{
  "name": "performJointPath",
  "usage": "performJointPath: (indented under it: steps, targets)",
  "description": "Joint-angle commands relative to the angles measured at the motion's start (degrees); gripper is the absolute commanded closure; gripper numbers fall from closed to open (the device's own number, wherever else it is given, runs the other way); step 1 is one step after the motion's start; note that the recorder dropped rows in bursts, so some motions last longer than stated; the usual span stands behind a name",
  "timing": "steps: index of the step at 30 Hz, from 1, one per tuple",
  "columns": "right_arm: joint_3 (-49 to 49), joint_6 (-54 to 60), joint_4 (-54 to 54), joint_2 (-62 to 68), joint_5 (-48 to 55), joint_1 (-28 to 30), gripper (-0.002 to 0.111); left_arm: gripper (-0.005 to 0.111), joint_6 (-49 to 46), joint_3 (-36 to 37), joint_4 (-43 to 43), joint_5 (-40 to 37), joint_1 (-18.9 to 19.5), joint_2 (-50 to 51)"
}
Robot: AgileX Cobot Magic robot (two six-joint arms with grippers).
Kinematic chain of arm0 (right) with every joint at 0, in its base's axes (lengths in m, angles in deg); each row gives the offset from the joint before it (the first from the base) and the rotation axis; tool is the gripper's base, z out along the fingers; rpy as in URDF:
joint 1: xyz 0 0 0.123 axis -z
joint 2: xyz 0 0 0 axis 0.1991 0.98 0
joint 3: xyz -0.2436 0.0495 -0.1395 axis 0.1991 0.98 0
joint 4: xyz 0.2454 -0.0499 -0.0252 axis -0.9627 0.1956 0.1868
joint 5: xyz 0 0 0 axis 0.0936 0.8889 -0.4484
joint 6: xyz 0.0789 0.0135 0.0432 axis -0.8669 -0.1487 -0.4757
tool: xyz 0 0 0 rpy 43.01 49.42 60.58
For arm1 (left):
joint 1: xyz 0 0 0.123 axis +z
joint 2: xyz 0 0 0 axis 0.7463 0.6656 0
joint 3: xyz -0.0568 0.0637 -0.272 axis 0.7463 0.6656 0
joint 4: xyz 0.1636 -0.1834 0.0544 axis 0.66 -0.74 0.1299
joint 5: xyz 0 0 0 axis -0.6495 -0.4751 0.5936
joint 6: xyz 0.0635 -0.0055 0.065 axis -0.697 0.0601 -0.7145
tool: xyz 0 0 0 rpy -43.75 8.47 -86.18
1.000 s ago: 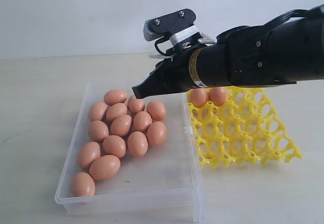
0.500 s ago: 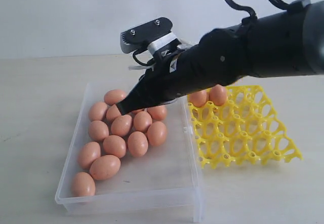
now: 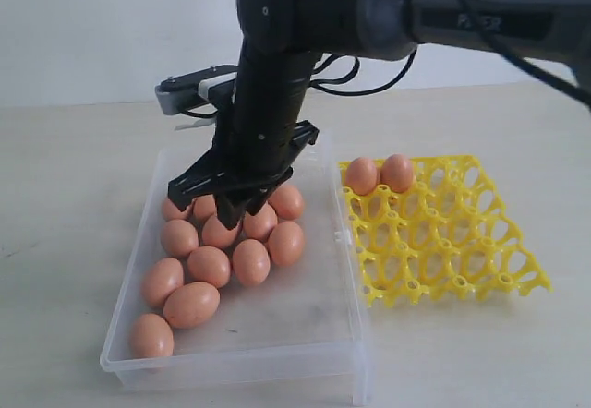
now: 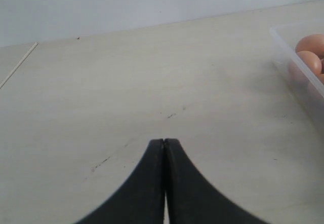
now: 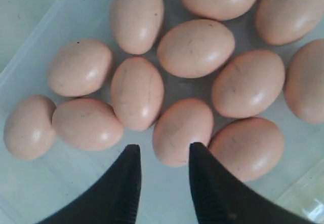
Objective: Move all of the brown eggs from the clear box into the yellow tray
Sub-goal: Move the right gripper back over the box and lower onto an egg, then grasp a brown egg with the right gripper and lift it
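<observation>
1. Where its arm comes down from the upper right, the right gripper (image 3: pixel 224 207) hangs tips-down over the far part of the clear box (image 3: pixel 231 360). Its two black fingers are spread apart and hold nothing.
2. In the right wrist view, the gap between those fingers frames the end of one egg (image 5: pixel 182 130). Whether either tip touches it cannot be told.
3. Around that egg the brown eggs (image 3: pixel 209 266) lie packed together on the floor of the box, many touching their neighbours. About a dozen show, and the gripper hides part of the far ones.
4. The cluster runs from the far middle of the box down its left side to the near left corner, where a single egg (image 3: pixel 151 336) sits against the wall.
5. Just right of the box stands the yellow tray (image 3: pixel 443 242), with a pair of eggs (image 3: pixel 360 175) side by side in the cups of its far left corner.
6. Well to the left, the left gripper (image 4: pixel 163 144) is clenched, its fingers pressed together with nothing between them, above the bare table (image 4: pixel 152 82); the box rim (image 4: pixel 298 64) shows at the edge of its view.
</observation>
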Motion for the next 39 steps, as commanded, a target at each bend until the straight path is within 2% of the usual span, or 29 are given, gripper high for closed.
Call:
performJointPath:
  steps: [1, 5, 10, 19, 24, 39]
  targets:
    - [-7.3, 0.1, 1.0, 5.3, 3.1, -1.9, 0.063, 0.107, 0.3, -0.2, -0.1, 0.4, 0.1, -0.3]
    - [-13.5, 0.1, 1.1, 10.0, 3.8, -4.4, 0.063, 0.107, 0.3, -0.2, -0.1, 0.4, 0.1, -0.3]
    - [-16.6, 0.1, 0.8, 14.0, 3.8, -5.2, 0.063, 0.107, 0.3, -0.2, -0.1, 0.4, 0.1, -0.3]
    - [-17.1, 0.6, 2.2, 17.6, 2.2, -5.2, 0.063, 0.107, 0.3, -0.2, -0.1, 0.4, 0.1, -0.3]
    - [-17.1, 0.6, 2.9, 17.8, 2.2, -5.2, 0.052, 0.107, 0.3, -0.2, -0.1, 0.4, 0.1, -0.3]
    - [-17.1, 0.2, 0.3, 17.8, 6.4, -5.2, 0.051, 0.107, 0.3, -0.2, -0.1, 0.4, 0.1, -0.3]
